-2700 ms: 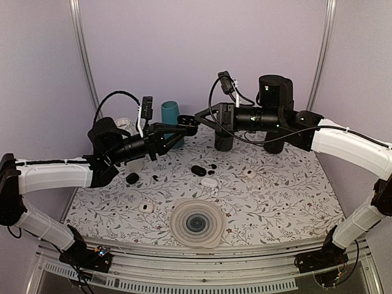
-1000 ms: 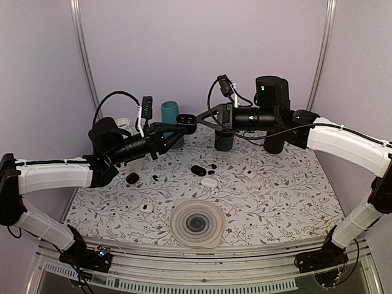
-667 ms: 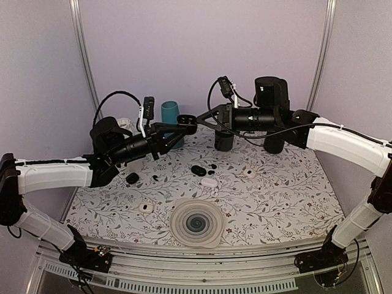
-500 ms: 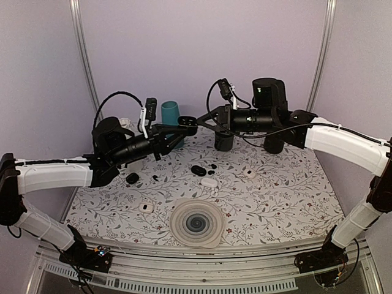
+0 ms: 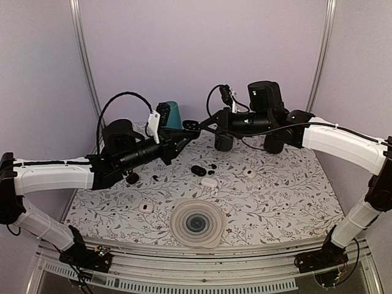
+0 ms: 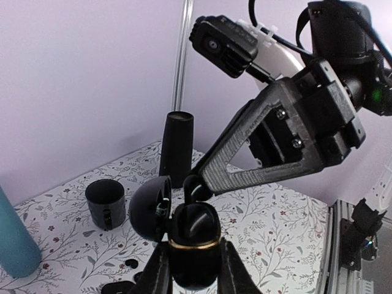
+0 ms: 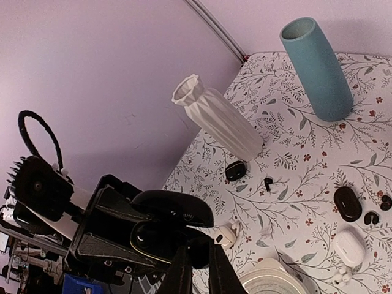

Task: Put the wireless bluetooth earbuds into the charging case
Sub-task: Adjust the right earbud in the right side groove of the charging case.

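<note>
Lavender walls enclose a floral table (image 5: 294,202). From above, a teal vase (image 5: 174,114) is seen at the back. Just right of it, raised off the table, a black case (image 5: 191,126) is clamped by the left gripper (image 5: 187,128), with the right gripper (image 5: 202,124) tip to tip against it. A ribbed disc (image 5: 196,223) lies well in front of the vase, and a white case (image 5: 209,182) lies between the two.

In the left wrist view, the black case is gripped at its lower half by both fingers, with its lid (image 6: 149,209) hinged open to the left. A black earbud (image 6: 195,187) is pinched at the right gripper's tip, at the open mouth of the case; whether it is seated cannot be told. A black cup (image 6: 105,203) stands right of the vase.

In the right wrist view, the right fingers are closed on the earbud, held against the open case in the foreground, well apart from the vase. A white vase (image 7: 217,119) stands just left of the teal vase.
</note>
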`<action>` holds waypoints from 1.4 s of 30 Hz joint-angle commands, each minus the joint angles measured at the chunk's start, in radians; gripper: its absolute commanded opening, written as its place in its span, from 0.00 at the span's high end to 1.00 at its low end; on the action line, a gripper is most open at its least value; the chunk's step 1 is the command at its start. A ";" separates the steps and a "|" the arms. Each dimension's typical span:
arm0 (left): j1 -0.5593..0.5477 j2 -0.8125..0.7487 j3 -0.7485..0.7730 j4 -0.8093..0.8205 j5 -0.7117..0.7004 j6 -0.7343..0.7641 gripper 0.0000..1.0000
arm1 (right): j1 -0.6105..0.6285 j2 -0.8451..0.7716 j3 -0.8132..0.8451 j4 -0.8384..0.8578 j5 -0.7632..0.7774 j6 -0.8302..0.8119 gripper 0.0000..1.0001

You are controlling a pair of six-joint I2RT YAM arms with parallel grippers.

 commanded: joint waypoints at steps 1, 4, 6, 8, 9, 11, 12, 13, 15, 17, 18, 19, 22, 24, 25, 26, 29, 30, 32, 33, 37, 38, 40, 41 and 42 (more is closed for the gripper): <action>-0.091 0.000 0.052 -0.018 -0.067 0.120 1.00 | 0.022 0.032 0.028 -0.013 -0.011 0.033 0.90; -0.133 0.010 0.057 -0.025 -0.138 0.176 1.00 | 0.022 0.035 0.028 -0.021 -0.006 0.049 0.90; -0.160 0.019 0.060 -0.025 -0.179 0.209 1.00 | 0.022 0.035 0.028 -0.030 -0.003 0.054 0.91; -0.189 0.031 0.063 -0.022 -0.229 0.250 1.00 | 0.022 0.035 0.029 -0.040 0.000 0.062 0.91; -0.204 0.040 0.066 -0.022 -0.250 0.270 1.00 | 0.023 0.035 0.028 -0.042 0.001 0.067 0.91; -0.230 0.055 0.072 -0.020 -0.289 0.306 1.00 | 0.023 0.035 0.024 -0.041 -0.003 0.077 0.91; -0.238 0.063 0.075 -0.019 -0.305 0.319 1.00 | 0.024 0.034 0.022 -0.041 -0.005 0.082 0.90; -0.246 0.070 0.077 -0.017 -0.314 0.328 1.00 | 0.025 0.033 0.021 -0.040 -0.006 0.087 0.90; -0.249 0.076 0.073 -0.005 -0.322 0.330 1.00 | 0.028 0.028 0.016 -0.036 -0.007 0.095 0.88; -0.249 0.082 0.068 0.008 -0.324 0.330 1.00 | 0.029 0.018 0.006 -0.033 -0.003 0.104 0.86; -0.249 0.084 0.068 0.010 -0.325 0.331 1.00 | 0.028 0.014 0.003 -0.033 -0.001 0.106 0.85; -0.249 0.087 0.069 0.013 -0.322 0.332 1.00 | 0.028 0.011 -0.001 -0.032 0.001 0.109 0.84; -0.249 0.096 0.071 0.014 -0.320 0.333 1.00 | 0.029 0.004 -0.008 -0.029 0.000 0.117 0.82; -0.249 0.096 0.069 0.017 -0.318 0.331 1.00 | 0.028 0.000 -0.014 -0.026 -0.002 0.122 0.82; -0.249 0.098 0.068 0.017 -0.318 0.332 1.00 | 0.028 -0.002 -0.015 -0.024 -0.004 0.124 0.82; -0.249 0.100 0.067 0.018 -0.319 0.330 1.00 | 0.029 -0.004 -0.018 -0.021 -0.005 0.128 0.82; -0.248 0.102 0.062 0.026 -0.319 0.324 1.00 | 0.028 -0.013 -0.027 -0.015 -0.010 0.138 0.82; -0.249 0.104 0.061 0.027 -0.315 0.322 1.00 | 0.028 -0.016 -0.029 -0.014 -0.010 0.140 0.80; -0.246 0.107 0.061 0.030 -0.310 0.311 1.00 | 0.029 -0.024 -0.037 -0.004 -0.009 0.141 0.77; -0.244 0.108 0.063 0.030 -0.301 0.305 1.00 | 0.028 -0.030 -0.044 0.008 -0.011 0.142 0.76; -0.223 0.111 0.066 0.026 -0.259 0.266 1.00 | 0.034 -0.051 -0.060 0.035 -0.009 0.135 0.74; -0.218 0.109 0.065 0.026 -0.252 0.255 1.00 | 0.034 -0.054 -0.060 0.031 -0.006 0.130 0.74; -0.207 0.104 0.062 0.027 -0.238 0.242 1.00 | 0.036 -0.061 -0.065 0.028 0.003 0.123 0.74; -0.203 0.101 0.060 0.028 -0.233 0.234 1.00 | 0.036 -0.065 -0.069 0.026 0.005 0.120 0.74; -0.199 0.097 0.058 0.029 -0.226 0.227 1.00 | 0.036 -0.070 -0.074 0.030 0.004 0.115 0.74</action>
